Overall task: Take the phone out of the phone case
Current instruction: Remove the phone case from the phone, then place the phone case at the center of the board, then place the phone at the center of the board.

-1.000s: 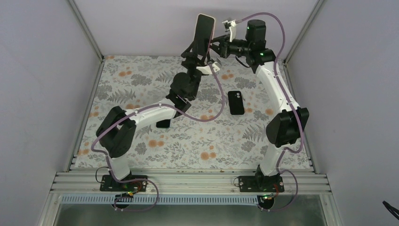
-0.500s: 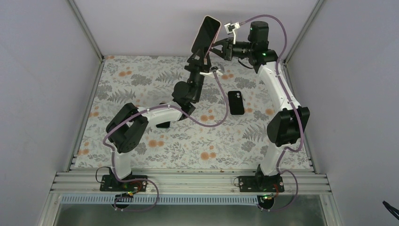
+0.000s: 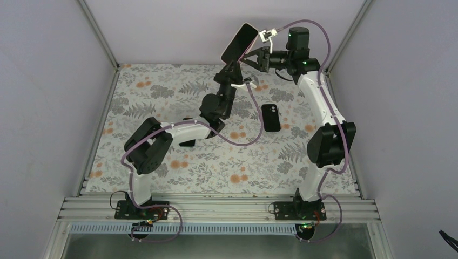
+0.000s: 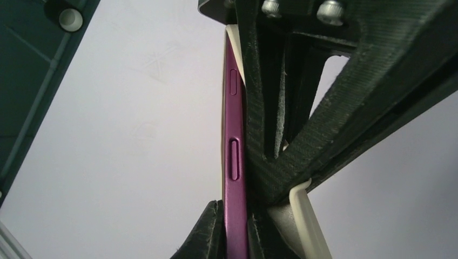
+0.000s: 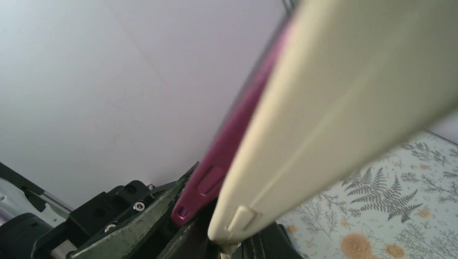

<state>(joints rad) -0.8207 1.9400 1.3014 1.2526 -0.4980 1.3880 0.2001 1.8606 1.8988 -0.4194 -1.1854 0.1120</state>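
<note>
High above the back of the table hangs the phone point(image 3: 239, 42), dark screen up and tilted to the right. My left gripper point(image 3: 230, 63) is shut on its lower end. In the left wrist view the purple phone point(image 4: 236, 135) stands edge-on, pinched in that gripper point(image 4: 236, 221). A strip of the cream phone case point(image 4: 305, 221) bends away on the right. My right gripper point(image 3: 255, 55) is shut on the case from the right. In the right wrist view the phone case point(image 5: 335, 108) and the phone point(image 5: 232, 140) split apart at the lower end above this gripper point(image 5: 227, 245).
A second black phone point(image 3: 271, 117) lies face down on the floral mat point(image 3: 162, 91), right of centre. A small black object point(image 3: 188, 142) sits under the left forearm. White walls and metal frame posts point(image 3: 100, 32) close the cell in on three sides.
My left gripper has shut on the phone's lower end. The phone has tilted further to the right. The left arm has shifted a little to the right.
</note>
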